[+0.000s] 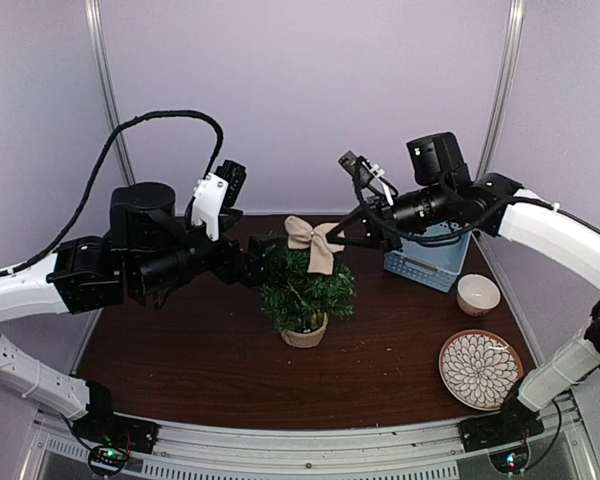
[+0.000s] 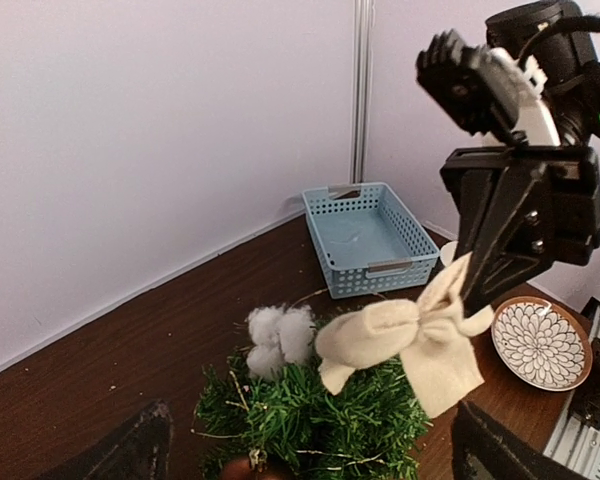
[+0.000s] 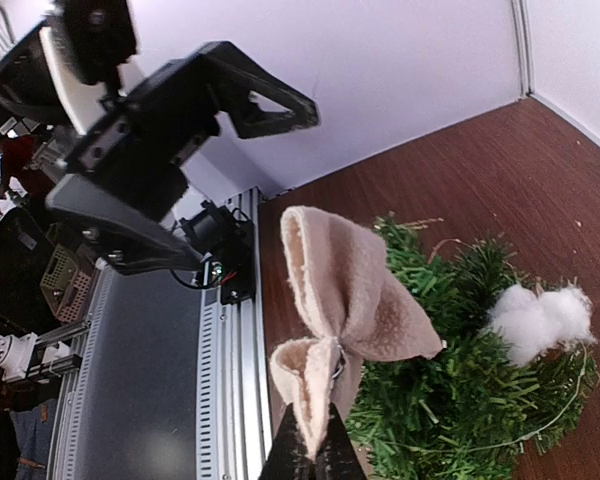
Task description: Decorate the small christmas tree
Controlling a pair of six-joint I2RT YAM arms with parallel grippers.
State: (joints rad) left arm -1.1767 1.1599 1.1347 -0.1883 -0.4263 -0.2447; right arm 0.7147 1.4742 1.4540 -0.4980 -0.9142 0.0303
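The small christmas tree [image 1: 306,288] stands in its tan pot [image 1: 305,331] mid-table, also seen in the left wrist view [image 2: 310,415] and the right wrist view [image 3: 460,400]. A beige cloth bow [image 1: 314,241] hangs just over its top. My right gripper [image 3: 316,452] is shut on one tail of the bow [image 3: 352,300]; it reaches in from the right [image 1: 340,238]. A white cotton puff [image 2: 278,336] sits on the branches, and a brown bauble [image 2: 242,468] hangs lower. My left gripper [image 1: 268,258] is open at the tree's left side, with nothing between its fingers [image 2: 130,450].
A light blue basket [image 1: 427,258] sits at the back right. In front of it are a small cream bowl [image 1: 477,294] and a patterned plate [image 1: 479,369]. Pale walls close the back and sides.
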